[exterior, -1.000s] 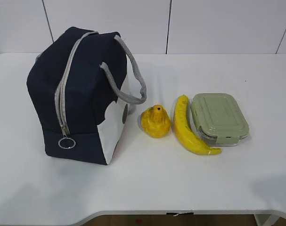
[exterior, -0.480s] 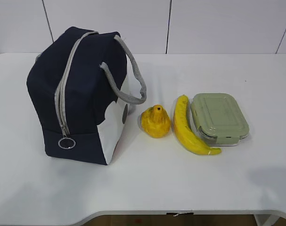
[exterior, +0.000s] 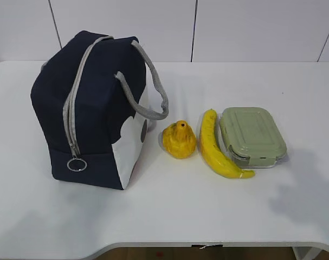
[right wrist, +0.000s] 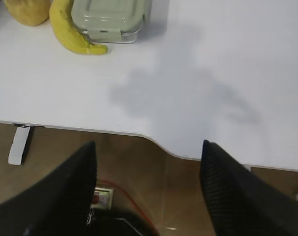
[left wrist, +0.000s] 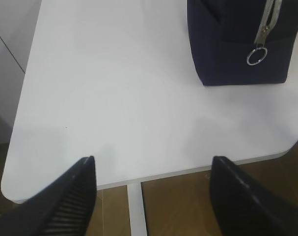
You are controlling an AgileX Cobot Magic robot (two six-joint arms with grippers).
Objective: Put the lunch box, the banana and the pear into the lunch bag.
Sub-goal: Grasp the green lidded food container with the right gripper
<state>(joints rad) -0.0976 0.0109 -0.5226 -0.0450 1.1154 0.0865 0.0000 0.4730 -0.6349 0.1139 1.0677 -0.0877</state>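
The navy lunch bag (exterior: 91,108) stands at the table's left, zipper shut, its ring pull (exterior: 76,164) low on the front; it also shows in the left wrist view (left wrist: 237,44). To its right lie the pear (exterior: 179,140), the banana (exterior: 215,149) and the green-lidded lunch box (exterior: 252,135), side by side. The right wrist view shows the banana (right wrist: 70,32), lunch box (right wrist: 112,19) and part of the pear (right wrist: 28,12). My left gripper (left wrist: 151,162) is open and empty over the table's front left edge. My right gripper (right wrist: 149,147) is open and empty over the front right edge. Neither gripper shows in the exterior view.
The white table (exterior: 169,206) has a curved front edge, with brown floor below it. A white wall stands behind the table. A shadow (exterior: 305,195) lies on the table's front right.
A shadow has grown and spread over the table's front right. The bag, fruit and box have not moved.
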